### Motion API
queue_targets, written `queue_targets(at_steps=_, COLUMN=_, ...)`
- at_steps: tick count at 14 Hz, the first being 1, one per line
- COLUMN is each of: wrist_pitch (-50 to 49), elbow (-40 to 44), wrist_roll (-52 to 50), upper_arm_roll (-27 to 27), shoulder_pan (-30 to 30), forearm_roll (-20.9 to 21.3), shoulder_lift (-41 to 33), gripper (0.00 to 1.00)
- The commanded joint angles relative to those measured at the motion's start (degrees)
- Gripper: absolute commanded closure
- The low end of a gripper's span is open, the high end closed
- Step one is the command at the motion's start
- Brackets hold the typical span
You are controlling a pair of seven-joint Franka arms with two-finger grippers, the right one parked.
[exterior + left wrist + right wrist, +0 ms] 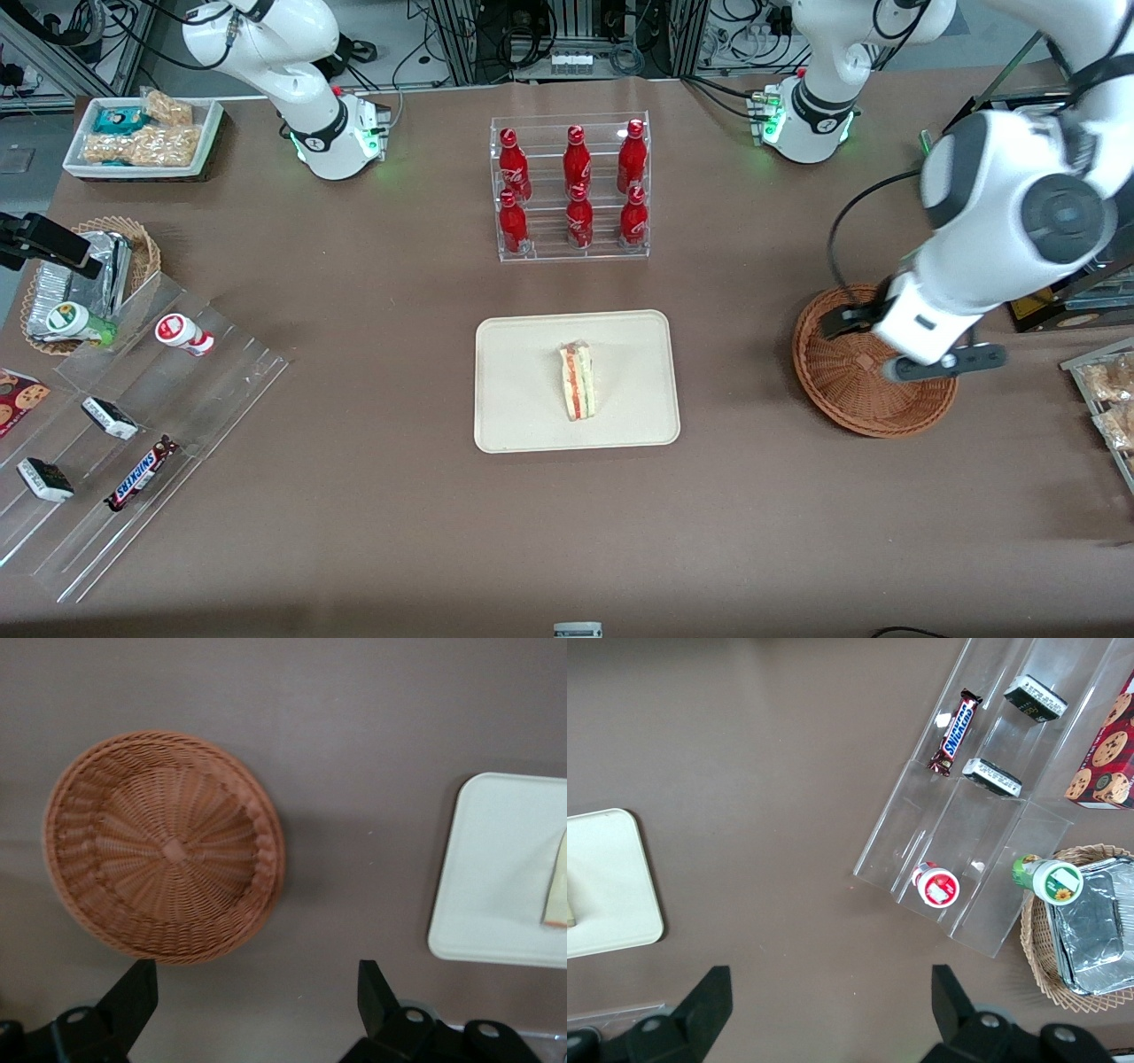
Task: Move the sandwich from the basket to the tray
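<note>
Front view. 1 cream tray [532, 390] lies mid-surface, nearer the camera than a clear rack [570, 188] holding 6 red bottles [577, 159]. 1 sandwich [578, 382] rests on the tray, wedge standing on edge, filling stripes of red, orange and green showing. 1 reddish-brown basket [850, 399] sits toward the working arm's end of the surface, well apart from the tray, nothing in it. The tool [864, 335] hangs over the basket's rim, partly masked by the arm's white wrist. Toward the parked arm's end: 1 clear stepped display [133, 425] with a Snickers bar [140, 474] and small packets, 1 tan basket of foil packets [89, 275], 1 white tub of snacks [142, 137].

Left wrist view. The basket [164, 859] is seen from above, weave bare, its interior holding no item. The tool [257, 997] hovers above the brown surface [354, 744] just beside the basket, its 2 dark fingers [133, 992] spread wide and grasping nothing. The tray [496, 877] lies apart from the basket, with an edge of the sandwich [558, 890] on it.

Right wrist view. 1 corner of the tray [607, 881], the display [966, 815] with the Snickers bar [954, 730], 1 red-capped cup [935, 886], and the foil-packet basket [1085, 921].
</note>
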Motion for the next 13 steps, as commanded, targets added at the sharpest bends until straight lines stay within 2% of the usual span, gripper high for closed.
queue_targets(at_steps=1, wrist_pitch=-2.2, elbow=-1.9, wrist_roll=5.0, upper_arm_roll=-0.6, shoulder_pan=3.0, forearm_roll=-0.5, shoulder_lift=-5.1, gripper=0.0)
queue_targets(at_steps=5, wrist_pitch=-6.2, elbow=2.5, wrist_roll=13.0, upper_arm_roll=-3.1, shoulder_pan=9.4, forearm_roll=-0.3, shoulder_lift=-7.0, gripper=0.0)
queue_targets(at_steps=9, wrist_pitch=-7.7, elbow=6.4, wrist_roll=17.6, upper_arm_roll=-1.5, shoulder_pan=9.2, forearm_roll=0.3, shoulder_lift=-7.8, gripper=0.0)
queue_targets(at_steps=13, wrist_pitch=-7.8, elbow=6.3, wrist_roll=17.1, upper_arm_roll=0.6, shoulder_pan=6.6, forearm_roll=-0.1, shoulder_lift=-7.6, gripper=0.0)
